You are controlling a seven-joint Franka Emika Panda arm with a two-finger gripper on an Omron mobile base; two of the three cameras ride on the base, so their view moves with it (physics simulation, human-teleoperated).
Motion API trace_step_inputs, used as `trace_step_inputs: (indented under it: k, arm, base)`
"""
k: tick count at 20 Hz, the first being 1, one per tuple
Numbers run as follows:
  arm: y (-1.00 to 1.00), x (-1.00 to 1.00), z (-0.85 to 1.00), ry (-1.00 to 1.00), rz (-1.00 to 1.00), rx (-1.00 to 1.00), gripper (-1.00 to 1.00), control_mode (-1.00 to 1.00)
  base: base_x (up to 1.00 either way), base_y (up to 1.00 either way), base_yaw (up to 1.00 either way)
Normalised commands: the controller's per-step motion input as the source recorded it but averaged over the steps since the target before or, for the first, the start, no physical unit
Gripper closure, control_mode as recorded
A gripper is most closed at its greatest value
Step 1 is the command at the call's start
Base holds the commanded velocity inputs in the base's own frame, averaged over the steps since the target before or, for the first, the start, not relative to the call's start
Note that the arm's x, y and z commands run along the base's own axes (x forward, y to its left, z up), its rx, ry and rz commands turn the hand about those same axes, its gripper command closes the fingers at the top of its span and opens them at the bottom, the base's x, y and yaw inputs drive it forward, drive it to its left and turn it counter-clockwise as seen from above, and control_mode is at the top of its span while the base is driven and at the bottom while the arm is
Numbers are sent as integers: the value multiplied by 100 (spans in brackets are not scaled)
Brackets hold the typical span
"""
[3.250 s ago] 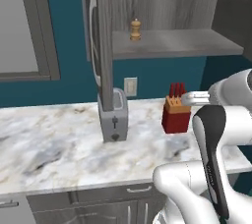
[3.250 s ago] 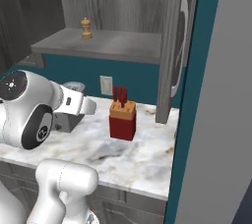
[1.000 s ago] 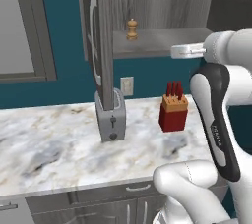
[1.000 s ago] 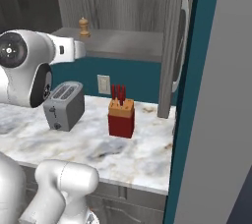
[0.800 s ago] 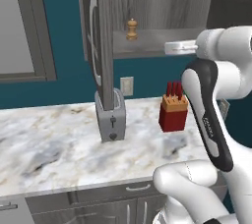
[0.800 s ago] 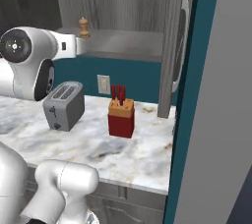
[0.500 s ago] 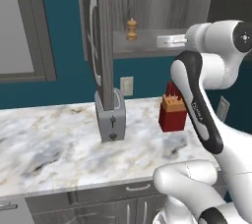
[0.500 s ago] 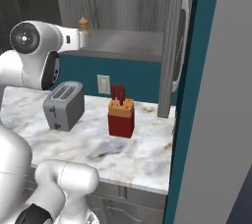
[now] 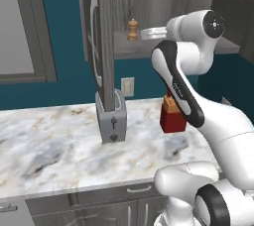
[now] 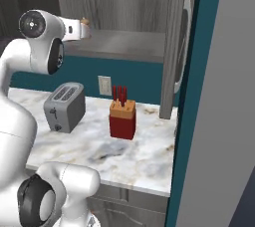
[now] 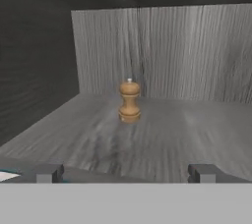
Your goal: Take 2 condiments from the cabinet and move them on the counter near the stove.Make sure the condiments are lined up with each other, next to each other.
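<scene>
Pincer (image 11: pixel 126 173) spread wide and empty at cabinet shelf (image 11: pixel 162 144) edge, facing tan shaker (image 11: pixel 130 101) standing farther in.

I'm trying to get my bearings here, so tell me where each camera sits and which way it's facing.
Left base view: behind the arm's left, facing the grey wood-grain wall cabinet; white arm rises at right.
Right base view: behind its right, same cabinet; arm at left.
Hand view: on the hand, looking along the open gripper at the tan-brown wooden shaker.
Both base views share the silver toaster, red knife block and marble counter.
</scene>
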Motion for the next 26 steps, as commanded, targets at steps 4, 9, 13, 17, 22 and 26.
trace_step_inputs:
  k: [4, 9, 13, 17, 22, 26]
  arm:
    - [18, 57, 0, 6, 0, -2, -100, -100]
    - [9, 51, 0, 16, 0, -2, -100, -100]
    - [3, 44, 0, 4, 0, -3, -100, -100]
    - [3, 31, -16, -5, 0, -7, -100, -100]
    - [0, 18, -30, -10, 0, -10, -100, -100]
    - [0, 13, -2, -1, 0, -2, -100, -100]
  base:
    - [0, 0, 0]
    - [0, 0, 0]
    - [0, 0, 0]
    - [0, 0, 0]
    - [0, 0, 0]
    - [0, 0, 0]
